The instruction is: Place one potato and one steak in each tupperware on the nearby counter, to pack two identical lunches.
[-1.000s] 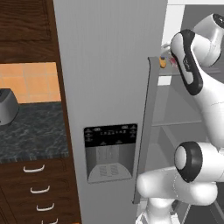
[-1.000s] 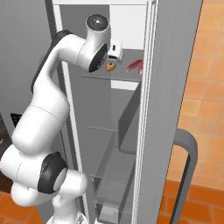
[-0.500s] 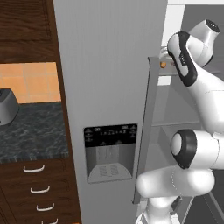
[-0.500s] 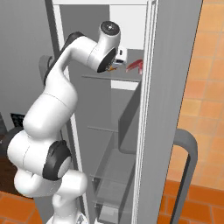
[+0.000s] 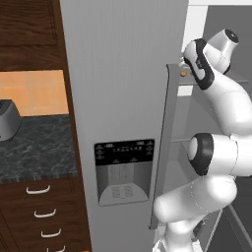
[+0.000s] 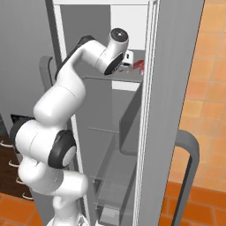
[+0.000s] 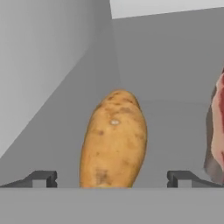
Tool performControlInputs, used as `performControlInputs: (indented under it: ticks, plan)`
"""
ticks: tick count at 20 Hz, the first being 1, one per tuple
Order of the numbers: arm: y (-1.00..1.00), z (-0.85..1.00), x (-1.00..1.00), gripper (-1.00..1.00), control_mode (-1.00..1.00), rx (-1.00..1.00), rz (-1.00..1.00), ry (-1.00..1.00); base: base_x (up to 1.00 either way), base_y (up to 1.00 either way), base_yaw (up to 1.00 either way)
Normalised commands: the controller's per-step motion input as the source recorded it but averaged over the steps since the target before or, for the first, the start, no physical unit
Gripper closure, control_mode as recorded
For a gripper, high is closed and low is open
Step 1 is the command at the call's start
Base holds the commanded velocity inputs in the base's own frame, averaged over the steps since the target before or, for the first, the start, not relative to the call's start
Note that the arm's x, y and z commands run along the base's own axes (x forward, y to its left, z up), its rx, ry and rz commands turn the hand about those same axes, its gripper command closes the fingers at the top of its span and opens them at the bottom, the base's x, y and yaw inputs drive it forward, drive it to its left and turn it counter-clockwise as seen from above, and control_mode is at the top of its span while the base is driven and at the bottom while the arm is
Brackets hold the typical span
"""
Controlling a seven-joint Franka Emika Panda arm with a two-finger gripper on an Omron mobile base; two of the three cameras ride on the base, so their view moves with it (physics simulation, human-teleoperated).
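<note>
Potato (image 7: 114, 140) sits dead centre in my hand view, standing between my two fingertips (image 7: 43, 178), on the upper fridge shelf (image 6: 128, 80). My pincer (image 7: 112, 180) is wide apart, one tip at 8 o'clock of the potato, the other at 4 o'clock; neither pad touches it as far as I can see. Nothing is held.

Steak (image 7: 216, 131) lies at 3 o'clock of the potato, near but apart from it, cut by the frame edge. In the right base view it shows as a red bit (image 6: 139, 66) on the same shelf, just past my hand.

Left base view: a small orange spot (image 5: 183, 73) at the door edge is probably the potato, too small to be sure. Counter (image 5: 34, 147) sits at 9 o'clock of the fridge (image 5: 123, 98), above the drawers (image 5: 39, 216), with a grey appliance (image 5: 7, 120) on it.

Progress, my judgement: nothing is packed so far. This is the first pick, at the pre-grasp stage. Left to do: close on this potato, carry it to a tub, then the steak, then the whole pair again for the second tub.
</note>
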Motion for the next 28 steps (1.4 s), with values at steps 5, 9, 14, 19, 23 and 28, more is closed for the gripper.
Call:
performControlInputs:
  ticks: [5, 9, 14, 19, 23, 28]
  plan:
    - [-0.02, -0.06, 0.45, -1.0, -1.0, 0.0, 0.0, 0.03, 0.0, 0.0, 0.0]
    - [0.03, -0.26, 0.25, 1.0, -1.0, 0.0, 0.0, 0.0, 0.0, 0.0, 0.0]
    - [0.0, -0.27, 0.03, 1.0, -1.0, 0.0, 0.0, -0.02, 0.0, 0.0, 0.0]
    - [0.01, 0.19, -0.88, 1.0, -1.0, 0.0, 0.0, -0.16, 0.0, 0.0, 0.0]
    - [0.17, 0.2, -1.0, 1.0, -1.0, 0.0, 0.0, -0.1, 0.0, 0.0, 0.0]
    - [0.1, 0.21, -1.0, 1.0, -1.0, -0.01, -0.01, -0.04, 0.0, 0.0, 0.0]
